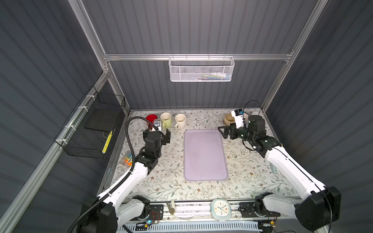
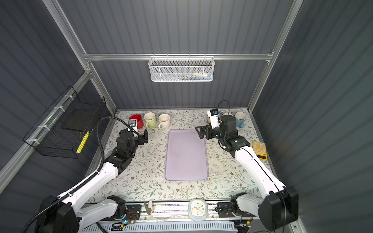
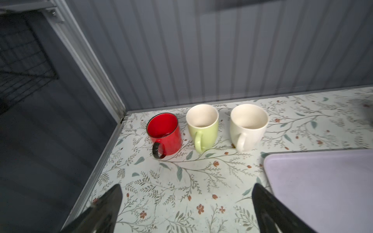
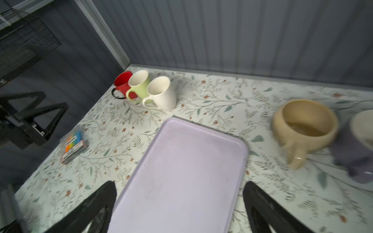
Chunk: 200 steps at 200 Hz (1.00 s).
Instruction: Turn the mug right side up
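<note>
I see both pairs spread wide, holding nothing: left fingers (image 3: 105,209) facing the red mug (image 3: 167,137), right fingers (image 4: 262,209) above the lilac tray (image 4: 181,171). The tan mug (image 4: 304,125) stands rim-up on the counter (image 3: 201,181) by the back wall, near the right fingers.

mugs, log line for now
red mug upright; green mug upright; white mug upright; tan mug upright; left fingers open; right fingers open

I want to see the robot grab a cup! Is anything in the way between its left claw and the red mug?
Nothing visible. Only bare flowered tabletop lies between the open left gripper and the upright red mug with a black handle. The lilac plastic tray sits off toward the table's middle.
</note>
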### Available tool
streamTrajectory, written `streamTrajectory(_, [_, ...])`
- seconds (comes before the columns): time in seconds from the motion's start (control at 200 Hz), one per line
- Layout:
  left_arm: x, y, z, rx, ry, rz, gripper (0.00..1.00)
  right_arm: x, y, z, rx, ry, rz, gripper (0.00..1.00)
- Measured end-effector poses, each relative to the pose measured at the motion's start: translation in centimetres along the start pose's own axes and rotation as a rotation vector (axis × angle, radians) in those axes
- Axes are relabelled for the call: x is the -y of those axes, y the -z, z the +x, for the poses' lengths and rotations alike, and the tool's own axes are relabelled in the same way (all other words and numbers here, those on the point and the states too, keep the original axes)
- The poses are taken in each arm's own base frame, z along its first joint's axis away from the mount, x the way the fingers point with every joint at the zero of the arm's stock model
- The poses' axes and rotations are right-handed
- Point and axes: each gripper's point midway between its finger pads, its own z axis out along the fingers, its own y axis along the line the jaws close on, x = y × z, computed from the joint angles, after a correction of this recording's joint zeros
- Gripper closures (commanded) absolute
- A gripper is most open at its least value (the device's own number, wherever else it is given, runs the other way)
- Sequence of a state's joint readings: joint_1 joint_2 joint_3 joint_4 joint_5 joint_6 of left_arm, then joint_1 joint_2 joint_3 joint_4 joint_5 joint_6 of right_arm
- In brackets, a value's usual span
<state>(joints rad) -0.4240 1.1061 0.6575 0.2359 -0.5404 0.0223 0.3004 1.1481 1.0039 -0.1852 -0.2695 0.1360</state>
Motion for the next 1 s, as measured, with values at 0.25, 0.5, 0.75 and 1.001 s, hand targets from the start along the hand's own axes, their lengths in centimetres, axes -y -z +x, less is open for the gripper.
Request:
streamTrajectory(0.25, [-3.0, -0.2, 5.2, -0.01, 0.022, -0.196, 0.01, 4.7, 5.1, 2.6, 0.128, 0.036, 0.3, 0.01])
streamTrajectory(0.5, [-4.6, -0.8, 9.0, -0.021, 0.012, -0.302, 0.0, 13.0, 5.8, 11.1, 0.105, -0.007, 0.636, 0.01])
streamTrajectory(0.75, [-5.6, -2.5, 11.4, -0.047, 0.009, -0.345, 0.0, 19.5, 8.3, 14.6, 0.198, -0.16, 0.858, 0.01])
streamTrajectory(1.001, [-6.0, -4.1, 14.2, -0.1, -0.005, -0.344, 0.0, 20.7, 7.6, 15.5, 0.253, -0.196, 0.861, 0.01])
